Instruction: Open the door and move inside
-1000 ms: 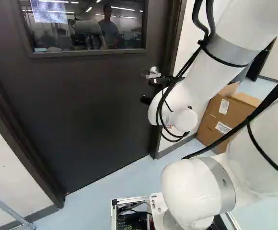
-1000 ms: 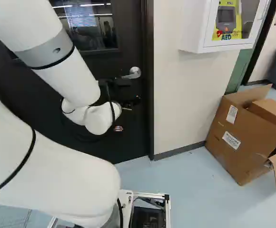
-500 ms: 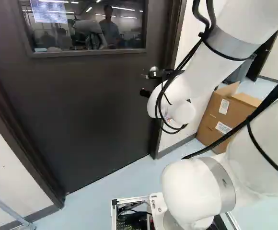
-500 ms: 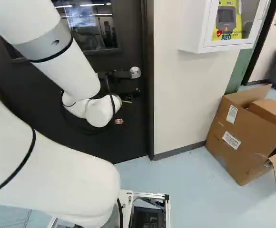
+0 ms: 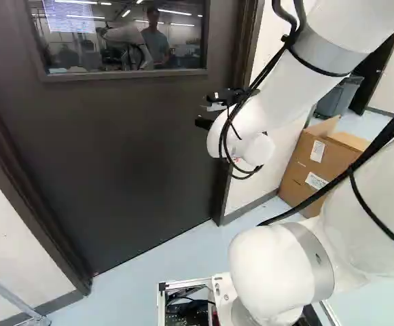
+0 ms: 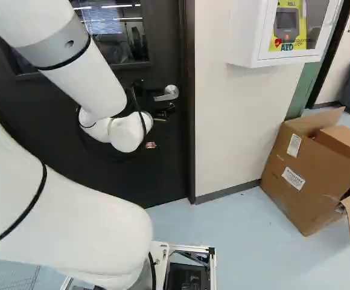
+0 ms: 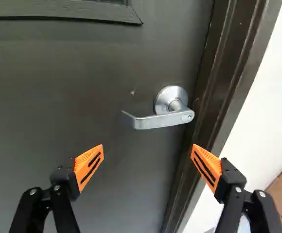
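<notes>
The gripper (image 5: 212, 113) is in front of the dark door (image 5: 115, 163) near its handle side. In the right base view the silver lever handle (image 6: 166, 93) shows just beside the gripper's black parts. From the wrist, the gripper (image 7: 149, 164) stands wide open, one orange pad (image 7: 89, 165) over the door, the other (image 7: 206, 166) over the frame side. Ahead of the gap lies the lever (image 7: 163, 119), level, untouched, its free end pointing away from the frame. The door is shut in its frame.
A white wall (image 6: 241, 115) adjoins the dark door frame (image 6: 190, 121), with a white AED cabinet (image 6: 253, 45) on it. Cardboard boxes (image 6: 308, 175) stand on the floor by that wall. A metal rack (image 5: 10, 299) is low at the left of the left base view.
The forearm and wrist have risen in front of the door, carrying the gripper upward from below the handle's height. The base, the door and the boxes have not moved.
</notes>
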Motion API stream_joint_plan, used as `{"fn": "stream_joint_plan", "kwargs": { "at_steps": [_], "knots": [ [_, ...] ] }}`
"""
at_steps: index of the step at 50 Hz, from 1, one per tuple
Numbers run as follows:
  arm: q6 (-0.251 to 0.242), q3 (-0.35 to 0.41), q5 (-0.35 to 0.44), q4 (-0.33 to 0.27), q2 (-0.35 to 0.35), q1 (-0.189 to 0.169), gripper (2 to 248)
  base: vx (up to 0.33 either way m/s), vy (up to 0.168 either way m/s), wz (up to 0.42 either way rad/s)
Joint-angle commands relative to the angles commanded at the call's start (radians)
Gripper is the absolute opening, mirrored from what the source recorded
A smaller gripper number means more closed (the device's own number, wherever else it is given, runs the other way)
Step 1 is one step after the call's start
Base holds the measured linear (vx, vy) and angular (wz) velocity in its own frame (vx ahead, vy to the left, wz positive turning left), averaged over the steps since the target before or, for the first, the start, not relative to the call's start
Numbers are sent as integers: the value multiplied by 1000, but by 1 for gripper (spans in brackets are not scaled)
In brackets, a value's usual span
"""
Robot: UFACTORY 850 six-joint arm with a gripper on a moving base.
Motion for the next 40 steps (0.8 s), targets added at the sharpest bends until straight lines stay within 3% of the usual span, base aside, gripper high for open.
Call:
{"fn": "stream_joint_plan", "kwargs": {
  "at_steps": [23,40],
  "knots": [
    [0,-55,0,-100,-2,0,247,0,0,0],
    [0,-84,0,-177,10,-29,247,0,0,0]
  ]
}}
